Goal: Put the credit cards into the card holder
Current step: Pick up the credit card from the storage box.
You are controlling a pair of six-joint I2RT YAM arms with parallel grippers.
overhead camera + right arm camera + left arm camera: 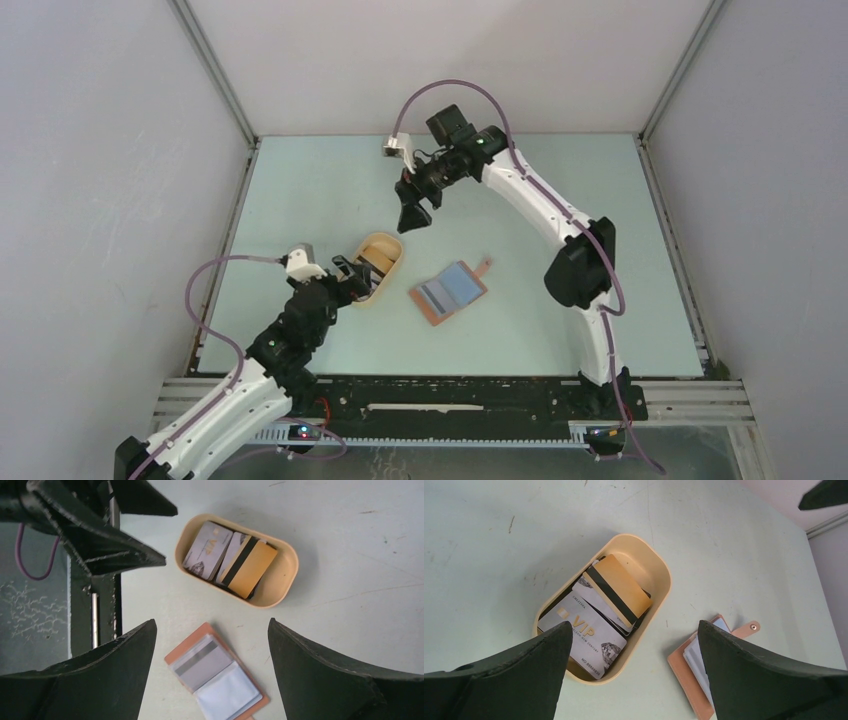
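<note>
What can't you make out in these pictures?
Left wrist: card holder half hidden behind a left gripper finger.
Both wrist views: lower credit cards buried under the top ones; count unclear.
Top view: cards in the tan tray too small to tell.

On the pale green bench point(320, 190), the tan oval plastic tray point(644, 562) lies left of centre. The reddish-brown leather card holder point(448, 291) lies open just to its right and slightly nearer, not touching it. The mixed-colour plastic credit cards point(616, 592) lie stacked and overlapping inside the tray. One more card point(199, 661) sits in a slot of the holder. The left arm's fingers point(524, 680) hang over the tray's near-left end; the right arm's fingers point(110, 675) hang above the bench just far of the tray
</note>
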